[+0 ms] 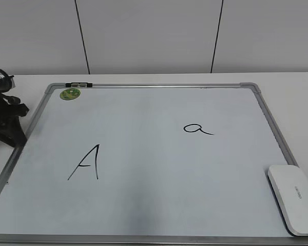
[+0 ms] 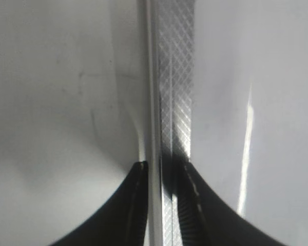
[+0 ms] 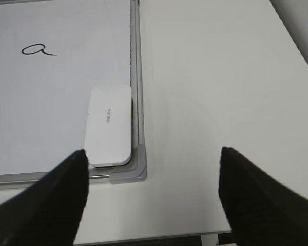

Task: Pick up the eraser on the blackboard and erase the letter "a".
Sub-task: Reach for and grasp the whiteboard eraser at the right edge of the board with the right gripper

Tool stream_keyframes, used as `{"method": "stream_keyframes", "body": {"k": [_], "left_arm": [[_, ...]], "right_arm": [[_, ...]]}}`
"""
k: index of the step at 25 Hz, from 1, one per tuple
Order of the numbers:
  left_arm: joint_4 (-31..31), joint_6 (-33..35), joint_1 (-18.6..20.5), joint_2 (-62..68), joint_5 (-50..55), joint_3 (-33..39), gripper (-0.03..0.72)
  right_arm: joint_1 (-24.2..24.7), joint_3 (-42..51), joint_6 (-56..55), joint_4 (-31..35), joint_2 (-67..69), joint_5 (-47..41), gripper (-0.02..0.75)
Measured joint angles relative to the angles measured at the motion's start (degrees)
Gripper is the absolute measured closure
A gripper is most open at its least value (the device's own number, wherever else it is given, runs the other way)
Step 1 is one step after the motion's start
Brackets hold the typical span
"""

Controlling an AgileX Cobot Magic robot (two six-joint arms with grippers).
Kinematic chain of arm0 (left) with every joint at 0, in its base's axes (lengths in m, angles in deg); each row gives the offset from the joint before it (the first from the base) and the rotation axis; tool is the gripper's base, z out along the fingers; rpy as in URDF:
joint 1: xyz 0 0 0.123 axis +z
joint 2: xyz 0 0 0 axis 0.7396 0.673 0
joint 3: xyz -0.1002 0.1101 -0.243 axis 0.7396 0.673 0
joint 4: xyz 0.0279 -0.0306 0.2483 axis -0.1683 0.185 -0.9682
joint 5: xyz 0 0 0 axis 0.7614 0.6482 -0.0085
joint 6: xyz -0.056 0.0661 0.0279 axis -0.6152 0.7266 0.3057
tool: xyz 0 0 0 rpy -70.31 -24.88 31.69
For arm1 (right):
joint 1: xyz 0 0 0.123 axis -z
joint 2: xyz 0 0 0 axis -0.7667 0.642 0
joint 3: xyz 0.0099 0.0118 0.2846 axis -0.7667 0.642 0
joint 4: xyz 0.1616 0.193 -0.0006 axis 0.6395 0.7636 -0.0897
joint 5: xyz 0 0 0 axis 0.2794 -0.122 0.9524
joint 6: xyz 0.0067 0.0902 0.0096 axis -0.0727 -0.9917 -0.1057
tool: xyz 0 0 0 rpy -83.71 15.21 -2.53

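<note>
The blackboard is a white dry-erase board with a silver frame, lying flat on the table. The letter "a" is on its right half and also shows in the right wrist view. The eraser lies flat in the board's near right corner, against the frame. My right gripper is open and empty, above the table just right of that corner and apart from the eraser. My left gripper sits at the board's left edge, its jaws nearly together over the frame strip.
A bigger capital "A" is on the board's left half. A round green sticker sits near the far left corner, with a small clip on the top frame. The table's front edge lies just under my right gripper.
</note>
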Motion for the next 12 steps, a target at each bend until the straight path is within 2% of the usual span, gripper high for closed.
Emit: {"method": "stream_keyframes", "body": {"k": [12], "left_arm": [[0.3,0.1,0.0,0.0,0.0,0.0,0.653]], "right_arm": [[0.0,0.0,0.0,0.3,0.0,0.0,0.150]]}}
